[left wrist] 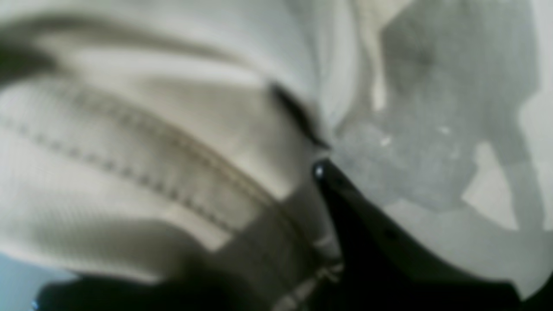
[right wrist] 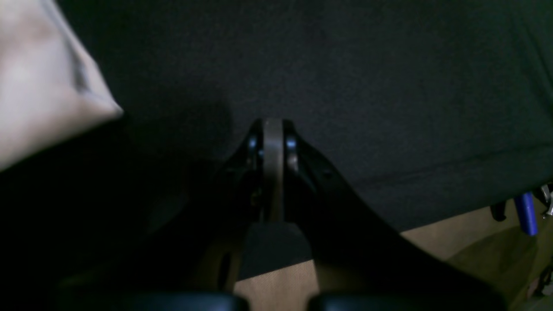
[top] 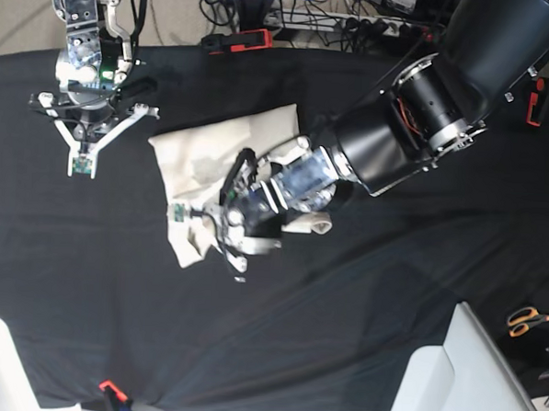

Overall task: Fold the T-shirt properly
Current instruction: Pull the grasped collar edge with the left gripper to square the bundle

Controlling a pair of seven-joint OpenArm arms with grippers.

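Note:
The cream T-shirt (top: 208,151) lies partly folded and rumpled in the middle of the black table cloth (top: 389,294). My left gripper (top: 224,207) sits on its lower part, shut on a bunch of the fabric. Seen close in the left wrist view, the stitched hem of the T-shirt (left wrist: 142,168) bunches against the black fingers of the left gripper (left wrist: 317,155). My right gripper (top: 79,154) hovers left of the shirt, apart from it. The right wrist view shows the right gripper (right wrist: 273,129) shut on nothing over black cloth, with a T-shirt corner (right wrist: 39,73) at the upper left.
Orange-handled scissors (top: 526,320) lie at the right edge. A white object (top: 468,381) stands at the bottom right. A red and black clamp (top: 237,40) is at the table's back, and a small red clip (top: 108,387) at the front edge. The table's edge (right wrist: 453,216) runs near my right gripper.

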